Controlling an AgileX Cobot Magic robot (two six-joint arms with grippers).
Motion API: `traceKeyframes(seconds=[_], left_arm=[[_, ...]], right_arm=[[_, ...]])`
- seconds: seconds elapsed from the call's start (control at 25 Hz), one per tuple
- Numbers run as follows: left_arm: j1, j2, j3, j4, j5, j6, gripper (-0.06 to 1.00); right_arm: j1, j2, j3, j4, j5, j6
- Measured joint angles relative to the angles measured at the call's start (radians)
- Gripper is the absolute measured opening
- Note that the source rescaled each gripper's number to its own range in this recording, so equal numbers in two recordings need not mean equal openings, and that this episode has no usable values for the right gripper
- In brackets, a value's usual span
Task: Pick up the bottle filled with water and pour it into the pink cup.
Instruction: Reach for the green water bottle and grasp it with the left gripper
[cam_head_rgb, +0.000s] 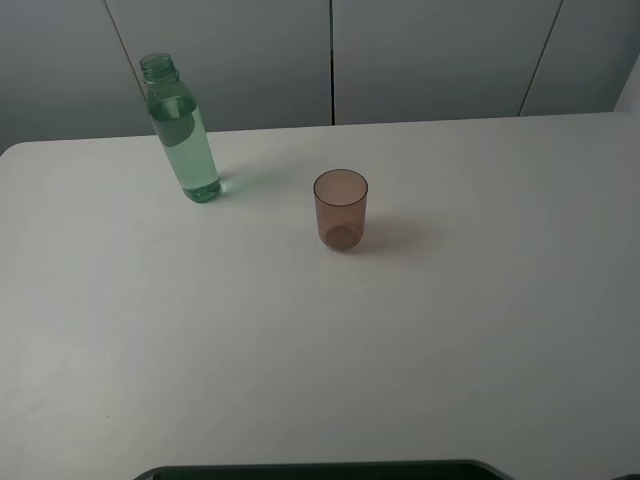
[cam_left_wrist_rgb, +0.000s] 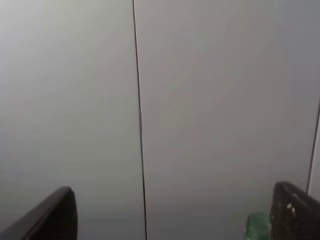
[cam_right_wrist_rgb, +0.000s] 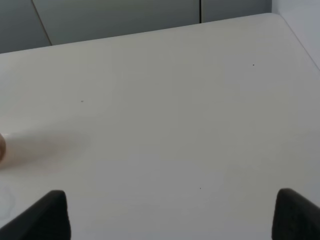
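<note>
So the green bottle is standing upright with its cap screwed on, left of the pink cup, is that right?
Not quite. The bottle has no cap: the exterior high view shows its threaded neck open. The rest holds: it stands upright on the table, left of the pink cup and not touching it.

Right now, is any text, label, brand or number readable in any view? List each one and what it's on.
None readable in any of the three views.
The bottle: clear green plastic, no label or print visible.
The pink cup: plain, no marking.
The table: no print; the tiny dark specks in the right wrist view are not writing.
The wall panels: unmarked, seams only.
</note>
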Motion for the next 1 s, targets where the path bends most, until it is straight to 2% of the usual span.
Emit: traceKeyframes(seconds=[0.2, 0.28, 0.4, 0.48, 0.64, 1.0], left_arm=[[0.000, 0.174, 0.105, 0.000, -0.288, -0.004, 0.94], [0.000, 0.241, 0.167, 0.016, -0.415, -0.034, 0.94], [0.000, 0.355, 0.269, 0.101, -0.656, -0.096, 0.94], [0.000, 0.424, 0.313, 0.161, -0.761, -0.115, 0.94], [0.000, 0.553, 0.329, 0.228, -0.860, -0.128, 0.94], [0.000, 0.837, 0.329, 0.248, -1.104, -0.130, 0.94]], right_arm=[[0.000, 0.000, 0.000, 0.000, 0.000, 0.000], [0.000, 0.000, 0.000, 0.000, 0.000, 0.000], [0.000, 0.000, 0.000, 0.000, 0.000, 0.000], [0.000, 0.000, 0.000, 0.000, 0.000, 0.000], [0.000, 0.000, 0.000, 0.000, 0.000, 0.000], [0.000, 0.000, 0.000, 0.000, 0.000, 0.000]])
